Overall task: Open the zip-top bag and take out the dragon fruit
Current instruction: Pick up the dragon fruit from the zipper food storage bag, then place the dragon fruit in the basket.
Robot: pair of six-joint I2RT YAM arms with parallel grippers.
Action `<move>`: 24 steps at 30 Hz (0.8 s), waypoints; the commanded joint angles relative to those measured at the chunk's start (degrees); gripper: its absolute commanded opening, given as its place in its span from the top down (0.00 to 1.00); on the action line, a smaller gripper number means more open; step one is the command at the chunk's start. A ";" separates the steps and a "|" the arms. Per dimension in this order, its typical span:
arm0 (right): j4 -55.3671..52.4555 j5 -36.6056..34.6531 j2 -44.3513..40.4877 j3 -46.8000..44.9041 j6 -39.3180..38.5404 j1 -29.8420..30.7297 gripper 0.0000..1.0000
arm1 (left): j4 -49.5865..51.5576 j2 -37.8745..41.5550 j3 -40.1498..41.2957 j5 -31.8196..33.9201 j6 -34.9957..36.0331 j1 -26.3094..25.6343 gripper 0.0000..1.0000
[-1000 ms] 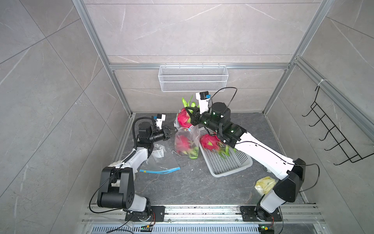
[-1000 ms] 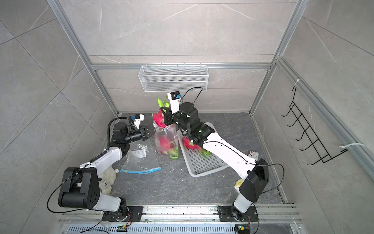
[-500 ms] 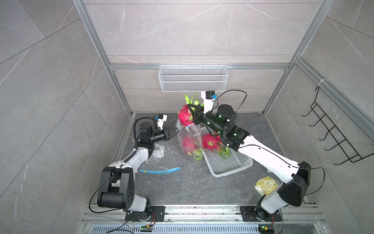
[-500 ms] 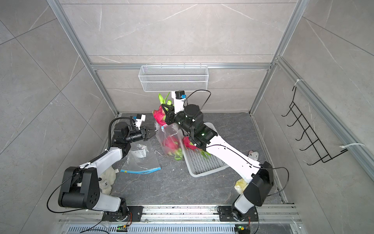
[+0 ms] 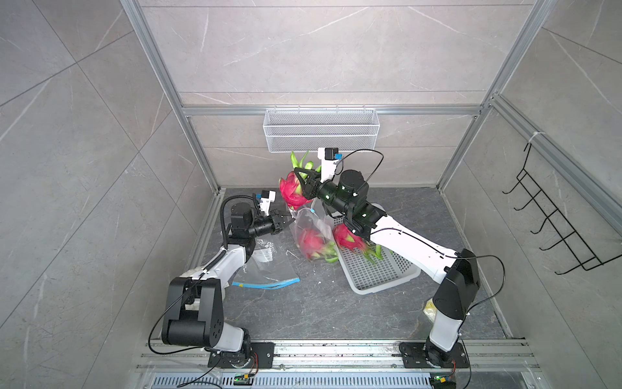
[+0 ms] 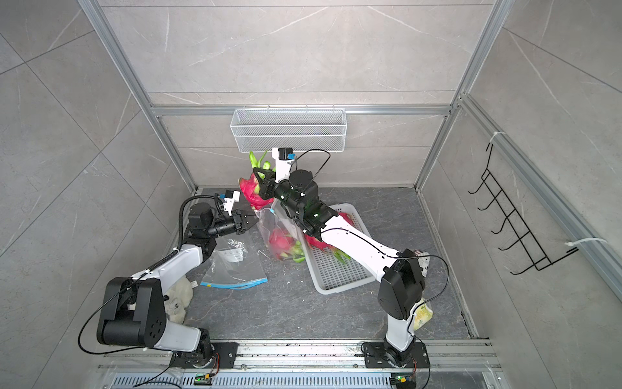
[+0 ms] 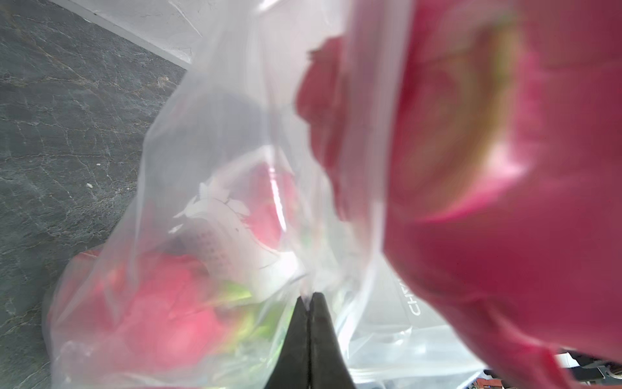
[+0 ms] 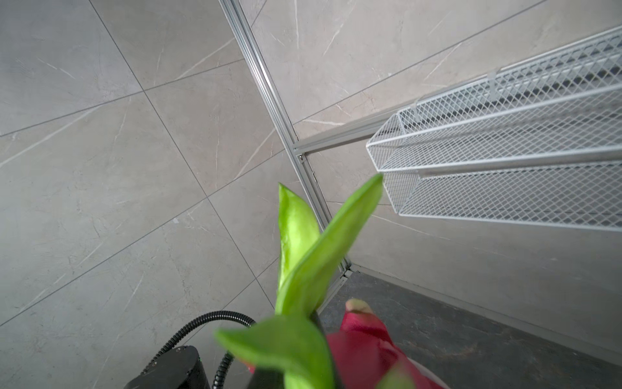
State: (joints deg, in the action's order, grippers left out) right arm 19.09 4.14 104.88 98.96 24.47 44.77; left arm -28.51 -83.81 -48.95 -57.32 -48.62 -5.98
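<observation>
A flat, empty bag with a blue zip strip (image 5: 269, 269) lies on the worktop (image 5: 319, 310) nearest the arm bases. Just past it, on the right arm's side, sits a white perforated tray (image 5: 380, 272) with two dragon fruits (image 5: 346, 237) at its far end.

Beside the tray stands the zip-top bag (image 5: 311, 224), mouth upward, with another dragon fruit (image 5: 311, 243) at its bottom. The left fingers (image 7: 304, 333) are pressed fully together on a fold of the bag's film near the mouth, holding that side up.

Farthest back, the right fingers (image 5: 304, 183) are clamped on the green-scaled end of the lifted dragon fruit (image 5: 292, 192). Its long axis is roughly upright, scale tips up, and the pink body hangs below the fingers, directly over the bag's mouth. In the left wrist view the film overlaps part of the fruit, so I cannot tell whether its lower end is quite clear of the rim.

The next move likely turns on this: the tray lies nearer and to the right, so the fruit should rise clear before it swings across.
</observation>
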 commanded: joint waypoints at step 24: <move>-17.88 -6.17 -24.33 -4.45 -9.41 -1.09 1.00 | -1.09 1.72 -0.71 -1.28 0.60 0.46 1.00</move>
State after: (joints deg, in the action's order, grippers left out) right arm 9.56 1.69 85.93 93.69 21.98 43.94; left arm -28.60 -83.81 -48.95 -57.43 -48.64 -5.96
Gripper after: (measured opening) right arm 0.091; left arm 0.047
